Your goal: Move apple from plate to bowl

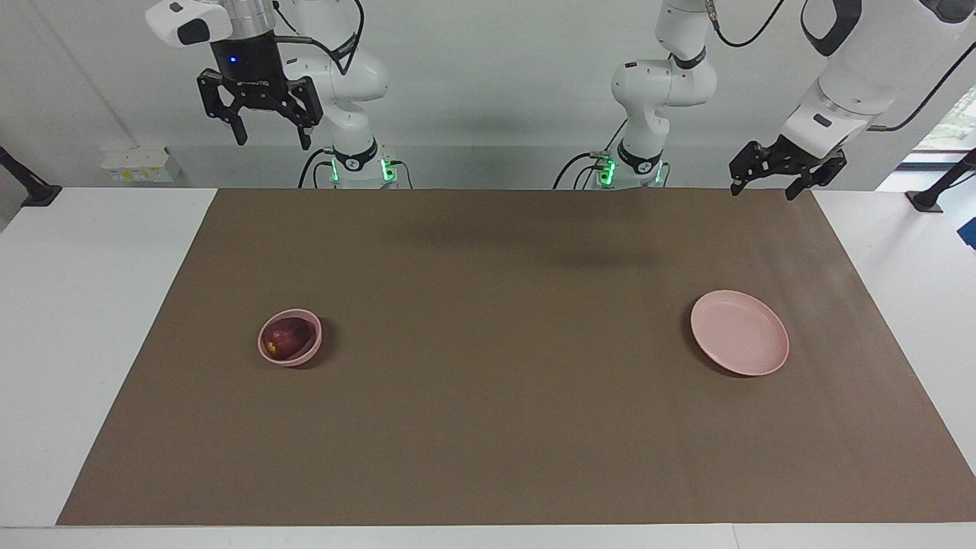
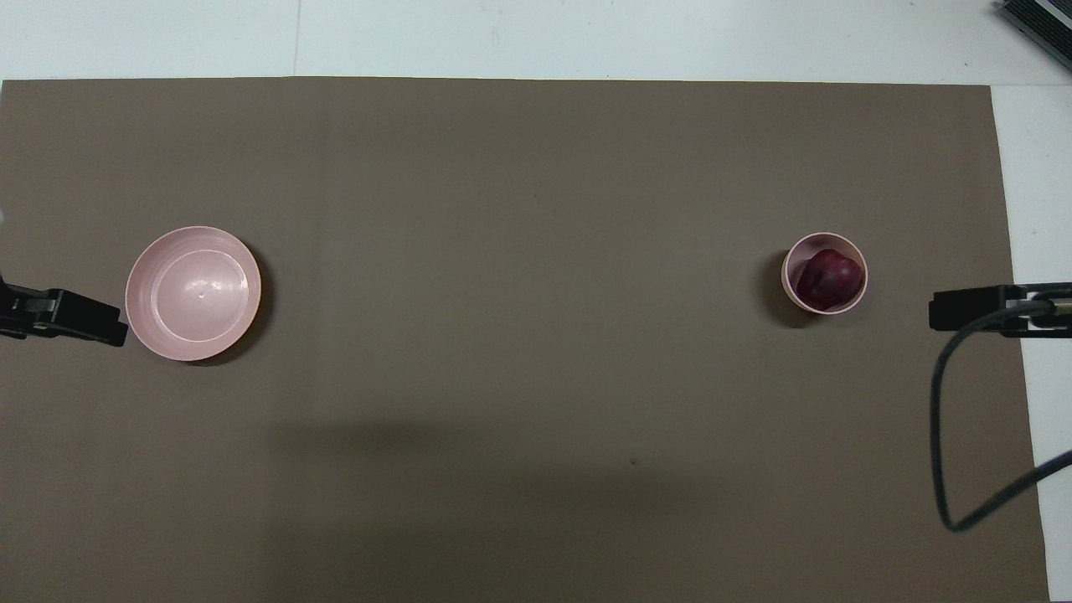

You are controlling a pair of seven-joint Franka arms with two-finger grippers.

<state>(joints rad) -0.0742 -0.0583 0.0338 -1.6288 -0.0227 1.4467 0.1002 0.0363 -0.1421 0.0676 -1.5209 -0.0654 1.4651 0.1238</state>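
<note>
The dark red apple (image 1: 286, 338) (image 2: 827, 279) lies in the small deep pink bowl (image 1: 296, 360) (image 2: 802, 244), toward the right arm's end of the table. Toward the left arm's end, the flat pink plate (image 1: 740, 332) (image 2: 193, 293) has nothing on it. My right gripper (image 1: 271, 139) (image 2: 955, 308) hangs open and high up over the mat's right end, holding nothing. Above the mat's left end, my left gripper (image 1: 762, 191) (image 2: 92, 316) waits open, nothing in it.
A brown mat (image 1: 488, 427) covers most of the white table (image 1: 69, 305). The right arm's black cable (image 2: 940, 435) loops above the mat's end. A small white box (image 1: 137, 164) sits by the wall. A dark device (image 2: 1038, 21) lies at the table's corner.
</note>
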